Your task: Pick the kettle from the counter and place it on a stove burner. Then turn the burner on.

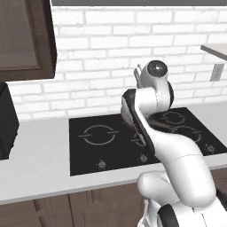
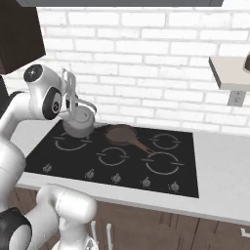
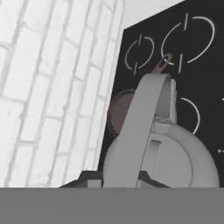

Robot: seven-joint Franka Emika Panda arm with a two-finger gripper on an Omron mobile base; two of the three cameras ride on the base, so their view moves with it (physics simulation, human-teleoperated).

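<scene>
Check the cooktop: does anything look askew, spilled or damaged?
Nothing stands out. The kettle sits upright over a rear-left ring, the claw at its handle; the frying pan lies flat beside it.

the arm point(image 1: 177, 155) is built of thick, rounded white shells, smooth and glossy, with no cables or screws to be seen. dark bands show where the segments meet, one as a black strip along the edge of the forearm, another as a dark ring low at the base point(image 2: 12, 227). each big joint ends in a round dark grey cap point(image 2: 33, 73) with a small pale highlight (much like a lens). the claw point(image 2: 68, 83) is pale grey and slim, its fingertips dark in the hand view.
</scene>
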